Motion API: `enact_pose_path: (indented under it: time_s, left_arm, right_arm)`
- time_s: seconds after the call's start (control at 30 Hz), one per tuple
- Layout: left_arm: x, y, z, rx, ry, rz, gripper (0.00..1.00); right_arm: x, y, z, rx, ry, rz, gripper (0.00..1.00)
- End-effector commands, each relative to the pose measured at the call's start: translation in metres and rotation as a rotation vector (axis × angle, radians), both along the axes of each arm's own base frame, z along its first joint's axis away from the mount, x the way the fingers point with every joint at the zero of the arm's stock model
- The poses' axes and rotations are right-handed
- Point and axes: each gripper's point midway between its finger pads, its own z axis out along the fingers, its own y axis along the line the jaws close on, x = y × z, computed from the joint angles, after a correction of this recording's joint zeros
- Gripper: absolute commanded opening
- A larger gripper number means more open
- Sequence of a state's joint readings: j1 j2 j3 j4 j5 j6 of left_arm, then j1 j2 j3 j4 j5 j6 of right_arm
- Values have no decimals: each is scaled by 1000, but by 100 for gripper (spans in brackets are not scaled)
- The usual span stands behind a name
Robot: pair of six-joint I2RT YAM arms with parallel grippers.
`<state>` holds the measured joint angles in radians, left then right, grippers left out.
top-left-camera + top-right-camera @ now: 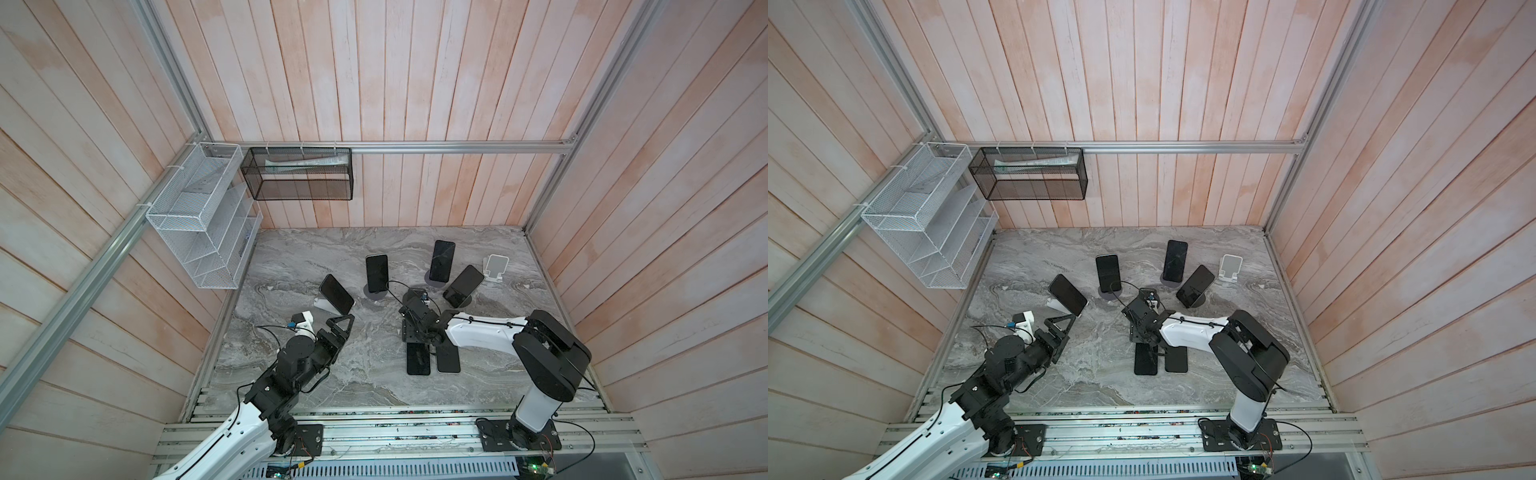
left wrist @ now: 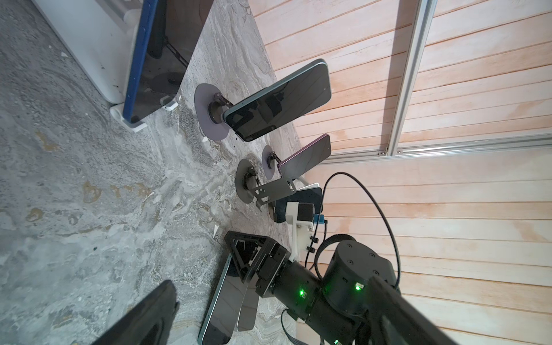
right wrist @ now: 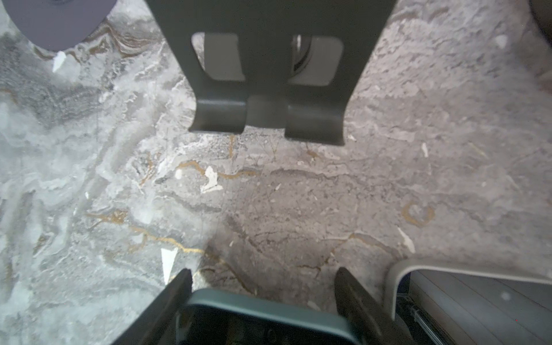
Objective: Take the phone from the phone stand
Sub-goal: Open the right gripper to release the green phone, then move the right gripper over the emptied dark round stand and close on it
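Note:
A teal-edged phone (image 1: 417,362) (image 1: 1145,361) lies flat on the marble table, its dark screen up. My right gripper (image 1: 413,332) (image 3: 263,277) is at its far end, and the fingers (image 3: 176,292) press the phone (image 3: 263,313) on both long edges. Just beyond stands the empty dark phone stand (image 3: 268,98) (image 2: 270,191), its two hooks bare. My left gripper (image 1: 345,323) (image 1: 1065,323) hangs wide open and empty, low over the table near a blue phone (image 1: 336,294) on a white stand.
A white-edged phone (image 1: 448,358) lies beside the teal one. Three more phones lean on round-based stands (image 1: 377,272) (image 1: 441,260) (image 1: 462,286). An empty white stand (image 1: 496,268) is at the back right. White (image 1: 199,216) and black (image 1: 301,174) wire baskets hang on the walls.

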<state>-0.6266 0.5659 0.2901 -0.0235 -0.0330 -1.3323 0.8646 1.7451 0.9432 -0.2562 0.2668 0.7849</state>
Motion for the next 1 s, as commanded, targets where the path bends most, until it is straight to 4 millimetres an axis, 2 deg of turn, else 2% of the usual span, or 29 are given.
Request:
enact_pose_path:
  time_s: [0.0,0.4,0.73,0.83,0.97]
  left_arm:
    - [-1,0,7,-13,-6,-6,100]
    - [-9,10,14,-24,-20,15,100]
    - [-11,14,18,-25,-43,26,100]
    - [-12,12,18,-30,-41,9,100]
    - [-16,10,18,-27,-49,-11,100]
  right_arm:
    - [-23,-10,-32,-65,119,6,73]
    - [-27,-14,-38,-144,140,5,76]
    - [-30,-18,-33,-202,142,0,78]
    - [-29,-17,-24,-203,132,10,79]
    - [-22,-9,5,-164,83,29,82]
